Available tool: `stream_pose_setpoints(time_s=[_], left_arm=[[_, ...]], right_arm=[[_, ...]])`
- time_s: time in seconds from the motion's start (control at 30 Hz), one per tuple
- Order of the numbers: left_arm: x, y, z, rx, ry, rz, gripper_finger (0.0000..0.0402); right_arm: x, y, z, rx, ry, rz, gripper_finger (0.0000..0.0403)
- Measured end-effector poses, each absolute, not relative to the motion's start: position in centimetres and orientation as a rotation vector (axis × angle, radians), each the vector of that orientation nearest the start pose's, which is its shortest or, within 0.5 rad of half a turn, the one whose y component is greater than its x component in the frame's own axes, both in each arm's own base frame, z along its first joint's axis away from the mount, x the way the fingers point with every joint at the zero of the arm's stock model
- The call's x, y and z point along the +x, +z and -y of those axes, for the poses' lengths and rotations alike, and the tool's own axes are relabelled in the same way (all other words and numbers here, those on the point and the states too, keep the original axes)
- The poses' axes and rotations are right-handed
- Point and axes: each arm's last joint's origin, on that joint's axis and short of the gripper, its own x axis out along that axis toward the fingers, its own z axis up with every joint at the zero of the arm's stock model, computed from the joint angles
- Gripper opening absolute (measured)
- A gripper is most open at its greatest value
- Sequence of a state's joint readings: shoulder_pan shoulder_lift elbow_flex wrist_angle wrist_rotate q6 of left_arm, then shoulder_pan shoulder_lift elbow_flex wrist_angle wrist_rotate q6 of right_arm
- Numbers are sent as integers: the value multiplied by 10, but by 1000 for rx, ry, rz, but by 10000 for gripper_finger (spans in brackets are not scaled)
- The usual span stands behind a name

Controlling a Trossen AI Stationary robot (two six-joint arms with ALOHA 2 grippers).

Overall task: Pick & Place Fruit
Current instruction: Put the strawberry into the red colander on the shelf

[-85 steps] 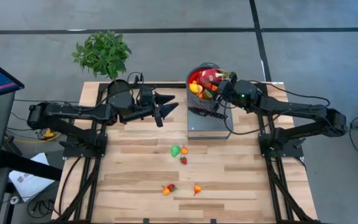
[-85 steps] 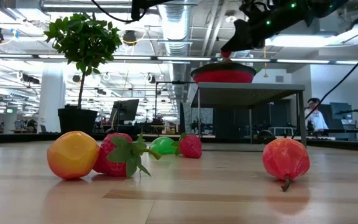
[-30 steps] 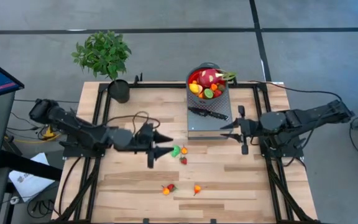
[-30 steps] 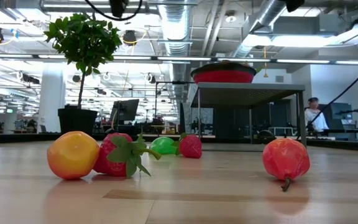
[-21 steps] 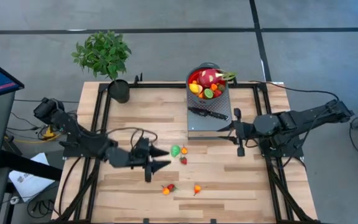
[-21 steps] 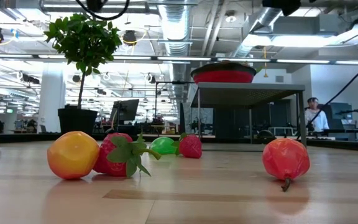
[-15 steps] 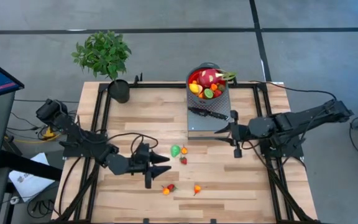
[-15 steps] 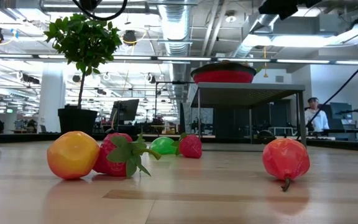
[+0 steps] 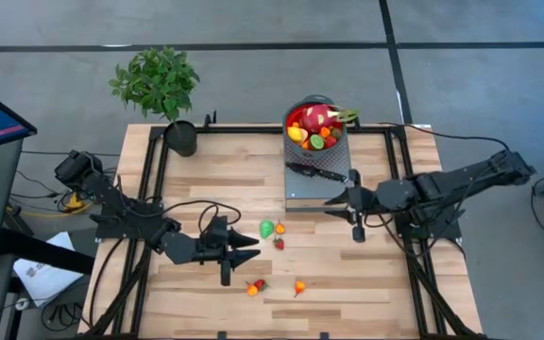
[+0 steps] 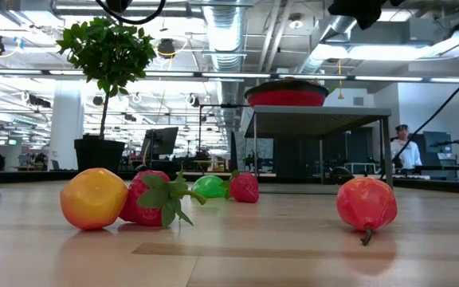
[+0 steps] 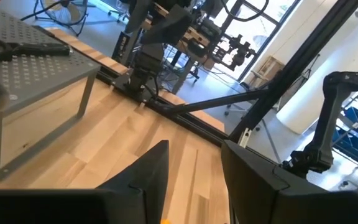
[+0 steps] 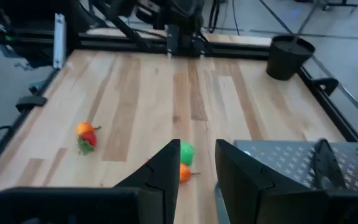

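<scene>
pale wood table, two dark arms, loose toy fruit

wooden table [image 9: 206, 184] seen from above. the left gripper [image 9: 250, 249] hovers high over the boards at about seven o'clock from the table's centre, its two fingers parted by a modest gap with nothing between them; they touch no fruit. a green fruit [image 9: 266, 229] lies just off its tips toward one o'clock, with a small red fruit [image 9: 279, 244] and a small orange fruit [image 9: 280, 228] close beside that. at five o'clock from the left gripper, near the table's front edge, sit a red and orange pair [image 9: 255, 286] and another orange fruit [image 9: 299, 286].

the right gripper [image 9: 333, 197] hangs at three o'clock from the centre, beside a grey perforated stand [image 9: 317, 193]. its fingers are slightly apart and hold nothing.

on the stand rests a black-handled knife [image 9: 317, 172]. at its twelve o'clock end a red bowl [image 9: 293, 116] holds the pink dragon fruit [image 9: 317, 119] and more small fruits. a potted plant [image 9: 158, 82] stands at the table's eleven o'clock corner.
</scene>
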State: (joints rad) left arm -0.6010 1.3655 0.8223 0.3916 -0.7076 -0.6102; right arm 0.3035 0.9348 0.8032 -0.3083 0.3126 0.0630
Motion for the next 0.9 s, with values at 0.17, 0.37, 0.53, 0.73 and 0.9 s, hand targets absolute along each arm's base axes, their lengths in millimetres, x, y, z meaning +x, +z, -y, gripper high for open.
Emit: stream_pose_setpoints(time_s=[0.17, 0.37, 0.53, 0.73, 0.9], left_arm=[[255, 274, 152, -518, 138, -79, 140], [255, 282, 153, -623, 103, -17, 140], [247, 288, 166, -664, 18, 17, 140], [253, 285, 187, -661, 21, 47, 140], [276, 279, 202, -641, 31, 29, 140]], right_arm=[[192, 305, -61, -66, 26, -388, 95], [190, 313, -75, -24, 91, -302, 95], [186, 318, -88, 23, 157, -262, 95], [176, 318, -108, 61, 257, -266, 95], [167, 321, -122, 69, 337, -242, 95]])
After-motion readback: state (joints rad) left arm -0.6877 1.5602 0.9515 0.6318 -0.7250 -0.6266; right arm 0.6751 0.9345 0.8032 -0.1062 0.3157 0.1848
